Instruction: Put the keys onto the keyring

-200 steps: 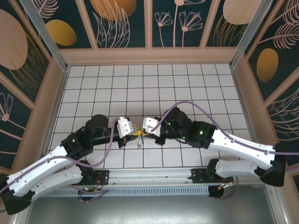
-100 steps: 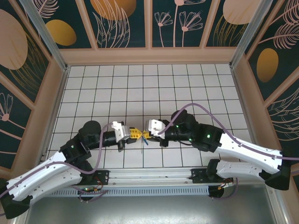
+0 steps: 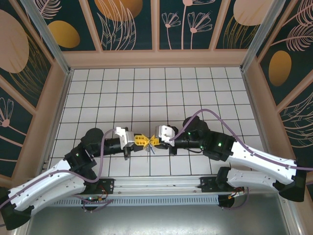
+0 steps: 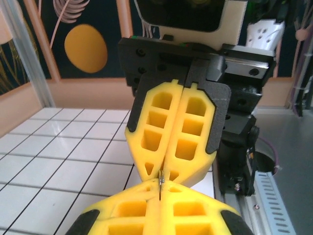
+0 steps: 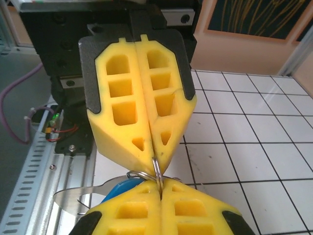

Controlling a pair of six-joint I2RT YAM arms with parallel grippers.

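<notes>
Metal rail (image 3: 156,199): grey, with slots. It runs along the near edge of the table, at 6 o'clock.
Arms: two white and black arms, bolted just behind the rail. One comes in from 7 o'clock and the other from 5 o'clock.
Purple cables (image 3: 205,113): one loops over each arm.
Left gripper (image 3: 143,140): it points to 3 o'clock. Its yellow fingers are pressed tight together, with the thin wire of the keyring caught at the tips.
Right gripper (image 3: 152,141): it points to 9 o'clock. Its yellow fingers are pressed tight together too, and the wire goes into the crack between them.
Meeting spot: the two grippers are tip to tip, nearly touching. They are high above the tiles, close to the 6 o'clock edge and about in the middle.
Keyring (image 5: 157,169): a thin shiny loop. It stands between the two sets of tips, and both nip it.
Key (image 5: 121,188): it has a bright blue head and a flat silver blade. It hangs just beside the ring on the 6 o'clock side, with the head touching the ring. I cannot tell if it is threaded on.
Floor (image 3: 195,88): white tiles with dark lines, reaching out to 12 o'clock.
Walls (image 3: 132,19): dark blue with orange circles and pale flowers, all around the far side.
</notes>
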